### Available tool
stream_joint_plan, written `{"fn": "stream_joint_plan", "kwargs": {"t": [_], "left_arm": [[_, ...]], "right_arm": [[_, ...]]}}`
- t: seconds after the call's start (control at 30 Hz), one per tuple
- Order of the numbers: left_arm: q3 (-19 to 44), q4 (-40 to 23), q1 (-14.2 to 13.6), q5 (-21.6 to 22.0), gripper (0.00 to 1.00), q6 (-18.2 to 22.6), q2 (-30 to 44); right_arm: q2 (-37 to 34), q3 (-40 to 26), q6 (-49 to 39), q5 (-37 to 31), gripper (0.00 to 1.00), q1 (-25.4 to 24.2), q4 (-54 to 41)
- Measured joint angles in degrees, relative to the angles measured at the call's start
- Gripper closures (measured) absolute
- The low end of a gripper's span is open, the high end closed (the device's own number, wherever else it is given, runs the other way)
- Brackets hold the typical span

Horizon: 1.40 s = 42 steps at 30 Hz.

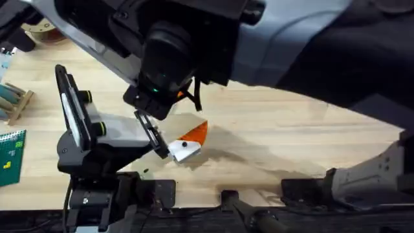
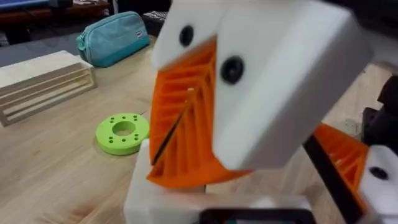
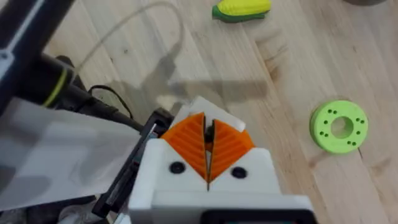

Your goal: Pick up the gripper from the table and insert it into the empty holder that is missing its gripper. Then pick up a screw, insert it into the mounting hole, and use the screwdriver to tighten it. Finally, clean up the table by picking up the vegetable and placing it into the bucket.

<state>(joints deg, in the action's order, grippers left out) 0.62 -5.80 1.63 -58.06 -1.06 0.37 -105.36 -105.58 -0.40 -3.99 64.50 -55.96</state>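
The right end effector (image 3: 207, 152), white blocks faced with orange ribbed pads, has its two pads pressed together, with a thin dark seam between them and a small dark thing visible in that seam near the tips. From the left wrist view the same right end effector (image 2: 186, 124) looms close and tilted, its seam running down the orange ribs.

In the overhead view the right arm (image 1: 194, 39) reaches across from the right as a large dark shape, ending above the left end effector (image 1: 184, 145). The left end effector lies low over the light wooden desk (image 1: 291, 129) near its front edge, showing an orange piece and a white block. Whether it is apart or together cannot be told.

The small yellow toy vegetable with a greenish end (image 3: 241, 9) lies on the bare wood, well apart from the right end effector. A flat bright-green ring-shaped disc (image 3: 339, 126) rests on the desk off to one side. Beyond the disc (image 2: 123, 132), the left wrist view shows a slatted wooden rack (image 2: 37, 81) and a teal zip pouch (image 2: 115, 37).
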Motion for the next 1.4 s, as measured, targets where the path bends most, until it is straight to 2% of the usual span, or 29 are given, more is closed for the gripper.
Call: {"fn": "stream_joint_plan", "kwargs": {"t": [0.47, 0.9, 1.3, 1.4], "left_arm": [[0.0, -0.1, -0.2, -0.9, 0.074, 0.1, 0.0], [0.0, 0.0, -0.3, -0.3, 0.073, 0.4, 0.0], [0.0, 0.0, -0.3, 0.1, 0.074, 0.6, 0.0], [0.0, 0.0, -0.3, 0.1, 0.073, 0.6, 0.0]], "right_arm": [[0.3, 0.0, 0.0, 0.1, 0.996, 0.0, -0.8], [1.3, 0.4, 0.0, 0.8, 0.751, 0.0, -2.4], [1.5, 0.3, 0.0, 1.0, 0.737, -0.2, -1.5], [1.6, -1.8, 0.0, 1.5, 0.718, -0.4, -1.4]]}}
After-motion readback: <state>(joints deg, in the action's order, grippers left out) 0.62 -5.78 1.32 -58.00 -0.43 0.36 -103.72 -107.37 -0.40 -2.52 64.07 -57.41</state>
